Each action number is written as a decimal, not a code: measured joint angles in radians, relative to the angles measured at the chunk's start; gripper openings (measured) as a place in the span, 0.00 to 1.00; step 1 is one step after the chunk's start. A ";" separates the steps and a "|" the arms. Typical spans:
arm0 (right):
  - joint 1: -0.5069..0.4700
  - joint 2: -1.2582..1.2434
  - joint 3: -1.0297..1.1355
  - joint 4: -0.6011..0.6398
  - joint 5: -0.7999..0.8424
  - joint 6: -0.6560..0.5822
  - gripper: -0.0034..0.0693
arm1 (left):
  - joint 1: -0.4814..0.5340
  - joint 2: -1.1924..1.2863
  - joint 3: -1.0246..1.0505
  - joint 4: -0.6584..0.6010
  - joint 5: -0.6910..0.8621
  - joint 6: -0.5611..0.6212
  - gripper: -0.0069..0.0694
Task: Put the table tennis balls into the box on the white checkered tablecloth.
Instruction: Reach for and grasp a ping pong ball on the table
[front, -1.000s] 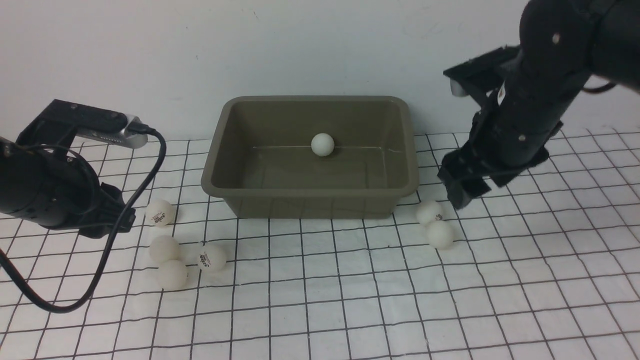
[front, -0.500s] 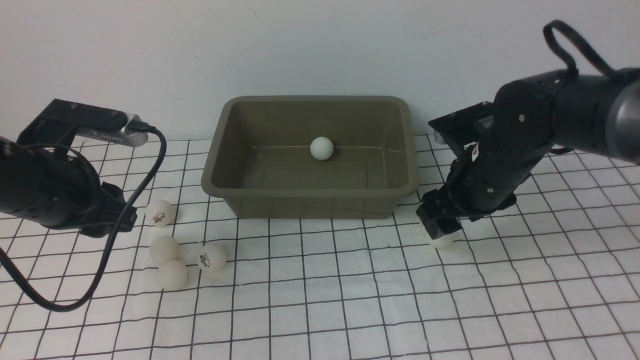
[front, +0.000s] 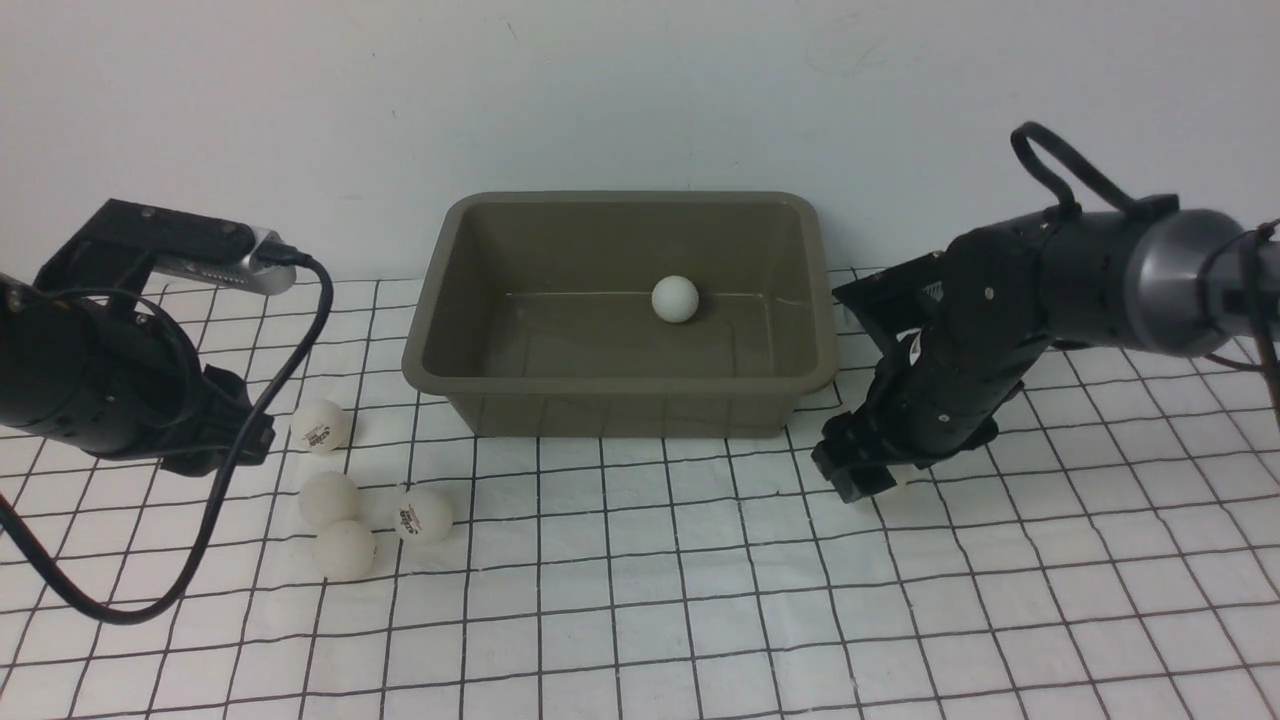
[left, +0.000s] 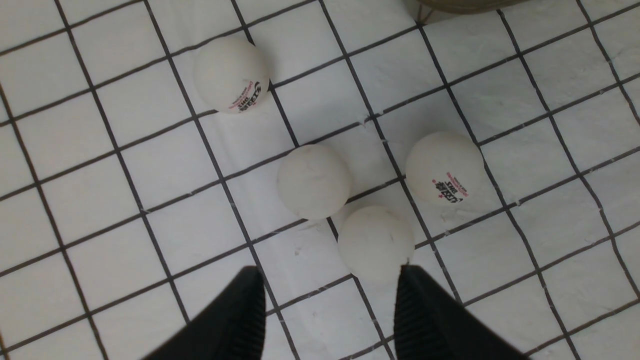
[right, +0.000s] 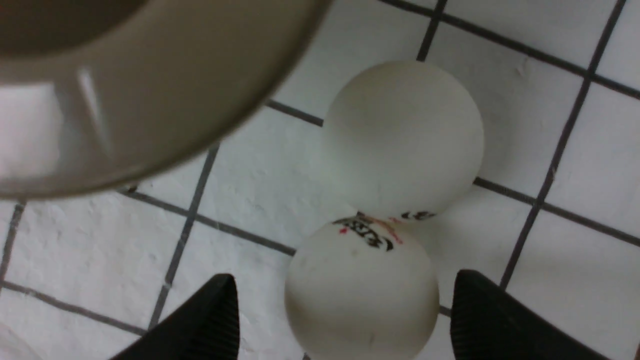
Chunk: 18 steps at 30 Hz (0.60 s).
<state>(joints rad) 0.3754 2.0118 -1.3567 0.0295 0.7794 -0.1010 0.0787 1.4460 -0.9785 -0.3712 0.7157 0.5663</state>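
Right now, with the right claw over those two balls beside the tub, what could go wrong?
The right gripper stands open around the nearer ball, which touches a second ball; closing could knock that one rolling away. The ball is smooth and round, so an off-centre squeeze might pop it out. The box rim is close, and a finger could bump it.

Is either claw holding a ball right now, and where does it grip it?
Neither holds anything. The right gripper stands open around a ball on the tablecloth, fingers clear of its sides; the left gripper is open and empty.
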 joint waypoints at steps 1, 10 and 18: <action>0.000 0.002 0.000 -0.001 -0.004 0.000 0.75 | 0.000 0.000 0.000 0.000 0.001 0.000 0.52; 0.000 0.024 0.000 -0.013 -0.025 0.020 0.61 | 0.000 0.000 0.000 0.000 0.010 0.000 0.52; 0.000 0.023 -0.067 -0.029 0.126 0.025 0.55 | 0.000 0.000 0.000 0.000 0.010 0.000 0.52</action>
<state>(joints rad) 0.3754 2.0346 -1.4233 0.0000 0.9053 -0.0764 0.0787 1.4460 -0.9785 -0.3712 0.7257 0.5663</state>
